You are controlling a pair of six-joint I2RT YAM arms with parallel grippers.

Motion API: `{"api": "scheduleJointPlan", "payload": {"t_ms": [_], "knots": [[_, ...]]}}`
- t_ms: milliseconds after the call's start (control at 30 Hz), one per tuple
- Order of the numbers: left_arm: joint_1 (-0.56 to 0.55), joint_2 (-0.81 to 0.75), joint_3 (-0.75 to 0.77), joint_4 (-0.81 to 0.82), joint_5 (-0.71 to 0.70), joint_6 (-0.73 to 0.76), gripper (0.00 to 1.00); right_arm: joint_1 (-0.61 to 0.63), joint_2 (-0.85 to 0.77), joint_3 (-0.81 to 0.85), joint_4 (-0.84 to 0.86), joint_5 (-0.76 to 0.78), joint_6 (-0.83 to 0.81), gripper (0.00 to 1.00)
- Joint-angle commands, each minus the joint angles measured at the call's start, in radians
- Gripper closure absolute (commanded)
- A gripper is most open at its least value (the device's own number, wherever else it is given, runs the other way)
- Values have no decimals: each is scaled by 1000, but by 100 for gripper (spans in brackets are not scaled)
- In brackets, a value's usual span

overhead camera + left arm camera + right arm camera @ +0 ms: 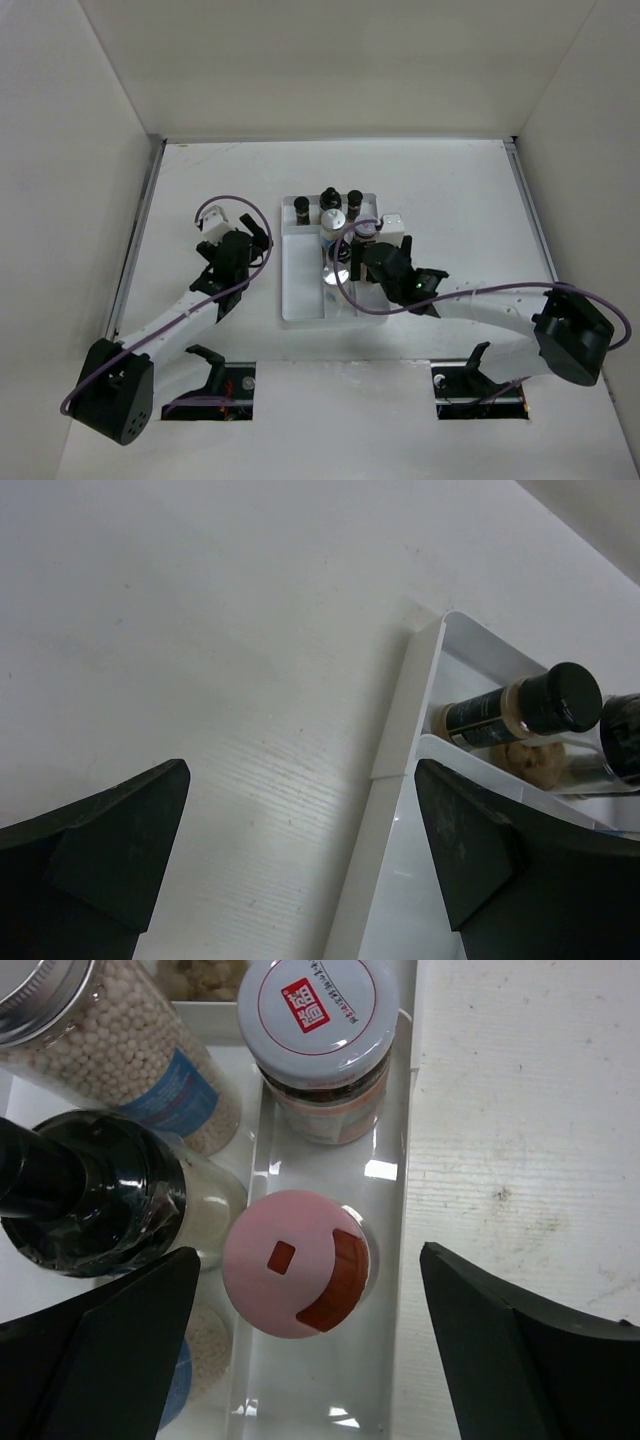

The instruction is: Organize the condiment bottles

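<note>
Jaws spread wide, the right gripper [308, 1290] hovers over a pink-capped bottle [298, 1275] standing in the tray's [405, 1160] right-hand lane. Light, rigid and likely slick, it is best pinched across its cap. The left gripper [300, 820] is open and empty.

The desk [530, 1140] is white with a faint wood grain and a few grey specks, and the tray [404, 1190] is glossy white. The pink-capped bottle [297, 1278] has orange-red openings in its cap. The jar [318, 1010] has a pale lavender-white lid with a thin red ring and a red square bearing white characters. The bead bottle [110, 1050] holds cream beads under a silver cap, with a blue label. The brown bottle [500, 710] has a black cap and a black label with white print. The left gripper [302, 770] and right gripper [307, 1255] are matte black, and the cables [240, 205] are purple.
</note>
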Motion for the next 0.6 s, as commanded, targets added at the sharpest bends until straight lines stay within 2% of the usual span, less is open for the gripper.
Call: {"api": "scheduleJointPlan", "payload": {"t_ms": [0,133,300,567], "knots": [[-2,-10,71,-47,18,-20,0,12,-54,33,43,20,-20,0],[-5,-23,93,-79,24,-15,0,-10,-169,18,51,34,-34,0],[-32,-43,114,-108,24,-11,0,-147,-299,-32,69,38,-21,0],[-106,-77,151,-164,8,5,0,-354,-447,-232,281,54,116,0]]}}
